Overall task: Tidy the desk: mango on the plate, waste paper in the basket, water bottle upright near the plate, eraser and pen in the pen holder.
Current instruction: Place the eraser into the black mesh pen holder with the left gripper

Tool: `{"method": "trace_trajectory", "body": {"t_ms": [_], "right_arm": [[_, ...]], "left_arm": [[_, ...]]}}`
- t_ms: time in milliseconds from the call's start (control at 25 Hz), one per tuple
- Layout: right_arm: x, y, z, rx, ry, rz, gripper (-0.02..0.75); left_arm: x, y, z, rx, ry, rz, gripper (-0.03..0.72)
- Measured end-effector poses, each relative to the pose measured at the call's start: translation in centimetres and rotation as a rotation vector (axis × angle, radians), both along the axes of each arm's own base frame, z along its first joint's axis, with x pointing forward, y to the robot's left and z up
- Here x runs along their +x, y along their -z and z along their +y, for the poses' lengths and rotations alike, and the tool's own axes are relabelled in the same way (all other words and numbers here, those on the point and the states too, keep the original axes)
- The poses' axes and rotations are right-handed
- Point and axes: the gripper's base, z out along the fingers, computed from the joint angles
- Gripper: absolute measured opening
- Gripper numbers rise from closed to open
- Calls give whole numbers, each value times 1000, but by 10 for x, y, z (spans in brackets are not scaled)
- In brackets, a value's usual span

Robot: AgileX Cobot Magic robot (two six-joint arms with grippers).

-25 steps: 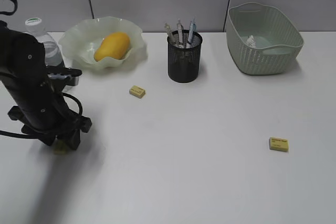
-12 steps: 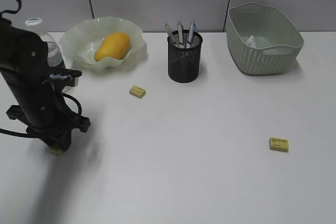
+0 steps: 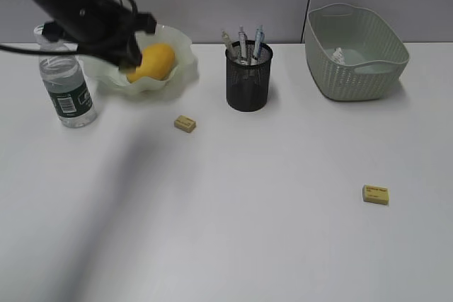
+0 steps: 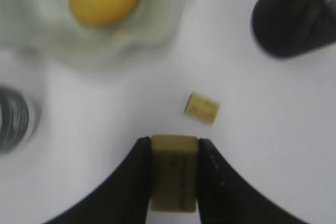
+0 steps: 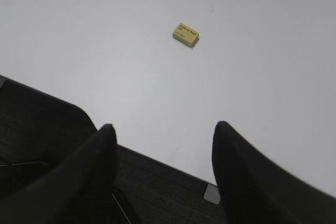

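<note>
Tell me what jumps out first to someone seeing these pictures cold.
The black left arm sweeps across the top left, its left pincer clamped on a yellow eraser. Just behind it, the orange mango glows in the ruffled green plate. Two more erasers lie loose on the white desk.

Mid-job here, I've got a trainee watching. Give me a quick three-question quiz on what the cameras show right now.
1. True or false: the left gripper is empty.
2. How many erasers lie loose on the desk?
3. Where is the mango? A) basket B) plate C) pen holder

Key:
1. False: it grips an eraser.
2. Two: near eraser, far eraser.
3. B
</note>
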Motion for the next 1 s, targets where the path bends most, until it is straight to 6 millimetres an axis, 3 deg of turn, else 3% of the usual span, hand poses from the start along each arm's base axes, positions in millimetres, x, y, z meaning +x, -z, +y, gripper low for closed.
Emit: {"method": "trace_trajectory", "body": {"t_ms": [200,400,520,720,1000], "right_arm": [[0,0,0,0,0,0,459],[0,0,0,0,0,0,459],[0,0,0,0,0,0,459],[0,0,0,0,0,0,459],[0,0,0,1,1,0,459]], "left_arm": [[24,-58,-21,-183,-20,-296,202],[26,-74,-54,-311,4,-502,202],[26,-64,-80,-354,34,-566,202],[31,-30,-116,-390,65,-614,202],[42,26,-137,-394,56,-609,202]]}}
